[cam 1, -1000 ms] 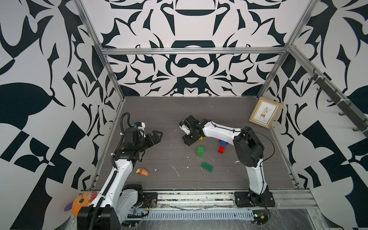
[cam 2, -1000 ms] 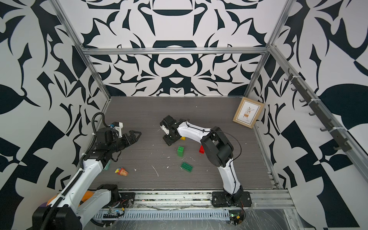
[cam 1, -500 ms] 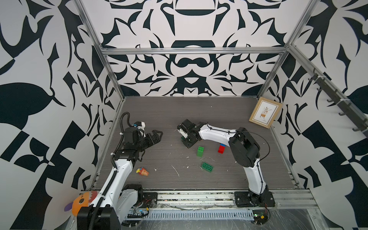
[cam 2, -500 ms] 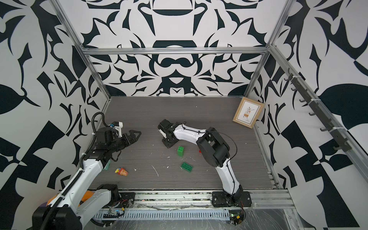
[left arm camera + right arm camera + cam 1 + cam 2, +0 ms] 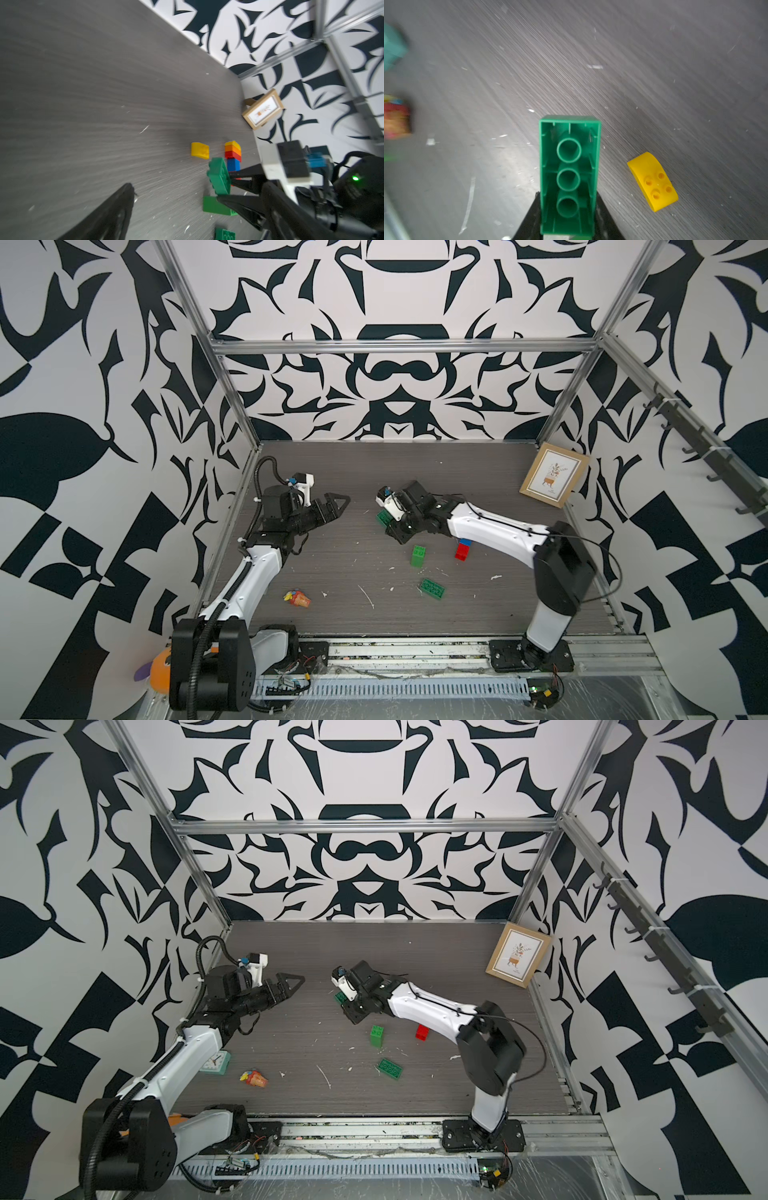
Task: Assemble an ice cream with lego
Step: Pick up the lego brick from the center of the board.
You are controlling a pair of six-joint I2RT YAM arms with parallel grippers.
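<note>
The right claw [image 5: 568,196] is clamped on a green brick [image 5: 569,158], hollow side toward its camera, over the grey grained table [image 5: 374,472] (white scraps [image 5: 366,596] lie all over it). A yellow brick [image 5: 653,181] lies near this claw. The left claw [image 5: 334,506] stands wide, well apart. Black-and-white patterned walls [image 5: 395,377] surround us. A frame [image 5: 554,478] leans there, far from both claws.

A robotics lab cell: aluminium frame [image 5: 399,347], black-and-white patterned walls [image 5: 83,364], 2 robot arms [image 5: 494,531] bolted to a base rail [image 5: 415,649]
</note>
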